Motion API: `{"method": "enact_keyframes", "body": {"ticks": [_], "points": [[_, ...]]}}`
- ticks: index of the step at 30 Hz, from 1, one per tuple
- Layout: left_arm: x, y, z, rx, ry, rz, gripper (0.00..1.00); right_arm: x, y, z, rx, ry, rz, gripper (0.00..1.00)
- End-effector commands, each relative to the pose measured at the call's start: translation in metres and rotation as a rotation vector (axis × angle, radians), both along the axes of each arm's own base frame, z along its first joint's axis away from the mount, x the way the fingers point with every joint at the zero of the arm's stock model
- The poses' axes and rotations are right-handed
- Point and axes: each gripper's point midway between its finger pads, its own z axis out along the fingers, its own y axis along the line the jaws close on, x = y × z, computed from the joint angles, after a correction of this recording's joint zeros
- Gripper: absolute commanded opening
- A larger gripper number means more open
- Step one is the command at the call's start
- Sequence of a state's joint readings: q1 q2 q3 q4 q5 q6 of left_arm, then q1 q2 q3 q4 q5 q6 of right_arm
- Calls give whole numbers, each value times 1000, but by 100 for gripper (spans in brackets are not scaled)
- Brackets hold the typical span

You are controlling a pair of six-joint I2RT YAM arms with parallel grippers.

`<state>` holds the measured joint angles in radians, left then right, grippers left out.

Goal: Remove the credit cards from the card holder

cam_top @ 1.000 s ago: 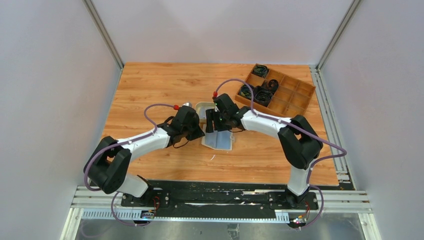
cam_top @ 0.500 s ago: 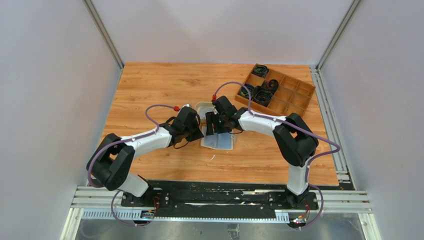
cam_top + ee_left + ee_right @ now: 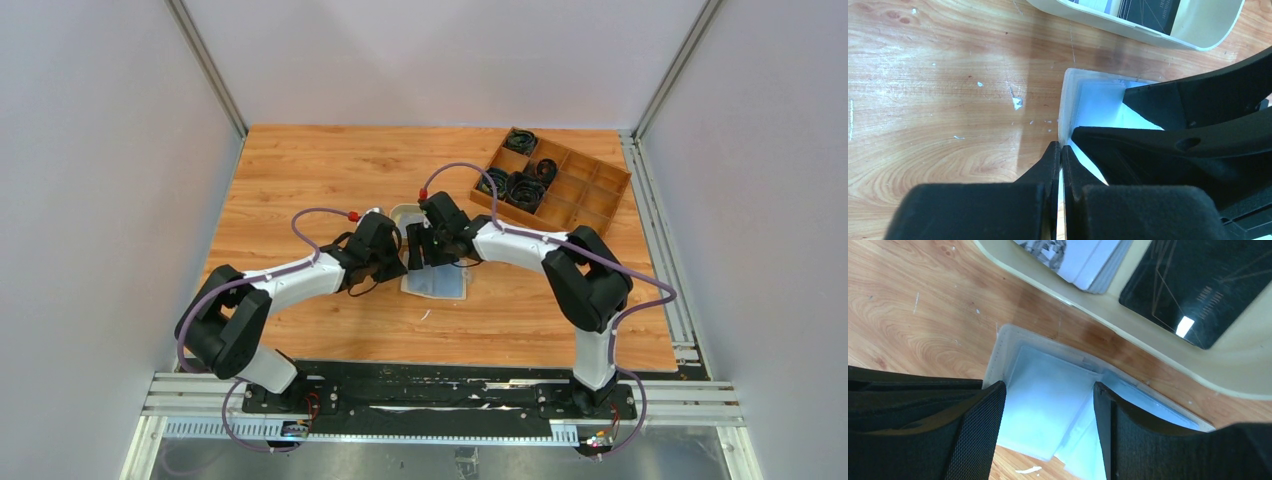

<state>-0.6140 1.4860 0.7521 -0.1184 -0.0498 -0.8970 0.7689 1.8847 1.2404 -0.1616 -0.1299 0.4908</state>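
On the wooden bench the card holder lies flat, just beside the oval dish. The left hand is pinched closed on the edge of the holder. The right hand stands wide apart, gripping nothing, astride a pale blue credit card in the holder.

The light is bright and even, coming from above; shadows on my table are soft. Close to my left wrist camera, my fingers look blurred. The black card carries a white glare spot.
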Motion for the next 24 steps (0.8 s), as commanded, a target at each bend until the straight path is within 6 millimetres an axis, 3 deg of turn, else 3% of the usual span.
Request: {"method": "enact_keyframes", "body": {"ticks": [1, 14, 24], "points": [[5, 0, 5, 18, -17, 4, 0, -1, 13, -5, -30, -12, 34, 68], [3, 1, 2, 29, -9, -3, 0, -2, 10, -17, -152, -32, 29, 69], [5, 5, -4, 54, 5, 17, 0, -5, -24, -21, -295, -72, 25, 69]]}}
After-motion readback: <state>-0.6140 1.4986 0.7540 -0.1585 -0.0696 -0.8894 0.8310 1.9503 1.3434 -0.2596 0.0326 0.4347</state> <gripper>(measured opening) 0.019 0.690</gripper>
